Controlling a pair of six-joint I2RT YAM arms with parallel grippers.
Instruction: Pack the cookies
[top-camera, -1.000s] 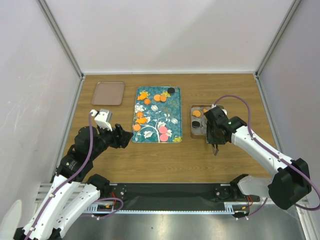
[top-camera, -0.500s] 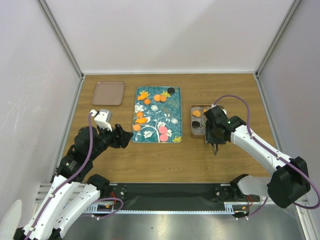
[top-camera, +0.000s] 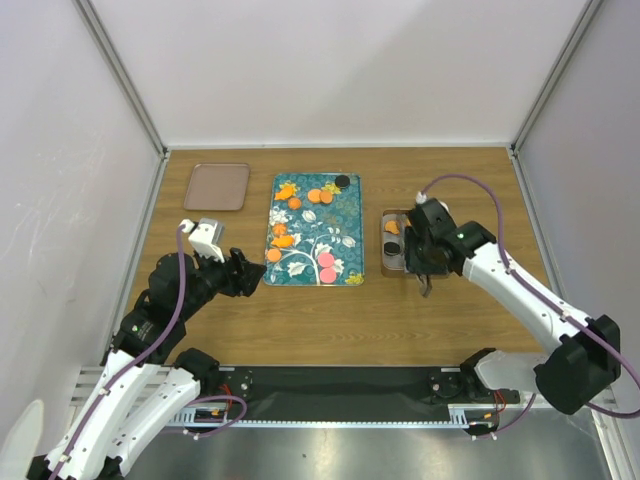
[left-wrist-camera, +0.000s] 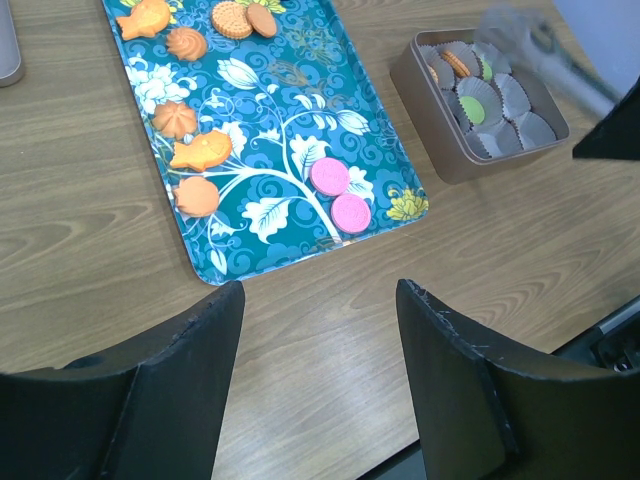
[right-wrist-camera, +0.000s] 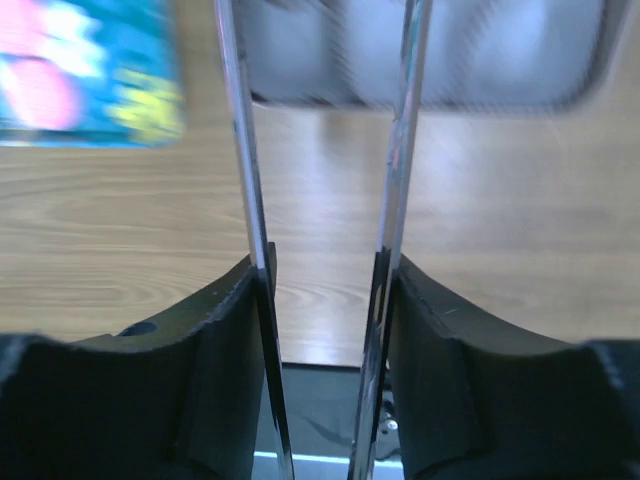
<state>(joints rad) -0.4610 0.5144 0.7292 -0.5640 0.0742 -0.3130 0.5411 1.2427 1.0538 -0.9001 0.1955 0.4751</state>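
Note:
Orange cookies (top-camera: 320, 195), two pink ones (top-camera: 326, 266) and a black one (top-camera: 342, 181) lie on the teal floral tray (top-camera: 345, 215). A small metal box (top-camera: 385, 262) to its right holds paper cups with orange, green and black cookies. My right gripper (top-camera: 428, 268) holds metal tongs (right-wrist-camera: 240, 150), part open, whose arms stand apart with nothing between them, at the box's near edge (right-wrist-camera: 500, 60). My left gripper (top-camera: 255, 277) is open and empty, near the tray's front left corner. In the left wrist view the pink cookies (left-wrist-camera: 340, 195) and the box (left-wrist-camera: 470, 170) show ahead of the left gripper (left-wrist-camera: 320, 290).
A brown empty tray (top-camera: 216, 186) lies at the back left. Grey walls close in the table on three sides. Bare wood runs between the teal tray and the near edge.
My right arm has swung away from me and slightly left with the tongs, now at the box's near edge. The left arm has not moved.

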